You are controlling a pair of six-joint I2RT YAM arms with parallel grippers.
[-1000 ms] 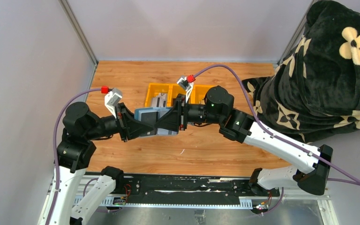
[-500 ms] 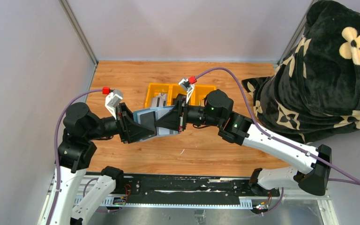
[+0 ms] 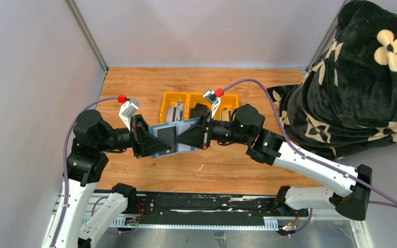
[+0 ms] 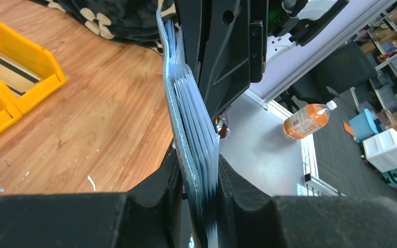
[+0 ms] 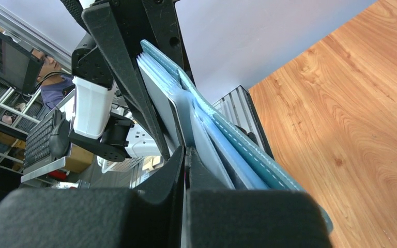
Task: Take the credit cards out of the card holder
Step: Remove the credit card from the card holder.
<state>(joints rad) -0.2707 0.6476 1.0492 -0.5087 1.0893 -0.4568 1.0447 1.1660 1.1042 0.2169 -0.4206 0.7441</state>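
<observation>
card holder [image 3: 163,128] is up in the air, open, over the middle of the table [image 3: 227,165], just off the near edge of the yellow tray [image 3: 168,98], stretched between both arms. left gripper [image 4: 199,186] has its jaws closed down on the holder's stacked leaves and pinches them near one end. right gripper [image 5: 186,160] has its jaws fully together on what I read as the edge of a pale-grey credit card [image 5: 168,108] sticking out of the paler slotted side. I judge the step in hand is the pull. To do it well I'd keep the left clamp firm, draw the right arm straight back along the slot line without twisting so the card doesn't bind or bend, and watch that the holder doesn't slide out of the left jaws. Counts: one holder, two grippers, one tray, three compartments as far as I can see. Cards: one in the right jaws, and striped cards in two of the tray compartments, probably already out. The layered edges inside the holder I can't split into cards versus slot leaves. One black flowered blanket [image 3: 362,77] sits at the table's right edge.
</observation>
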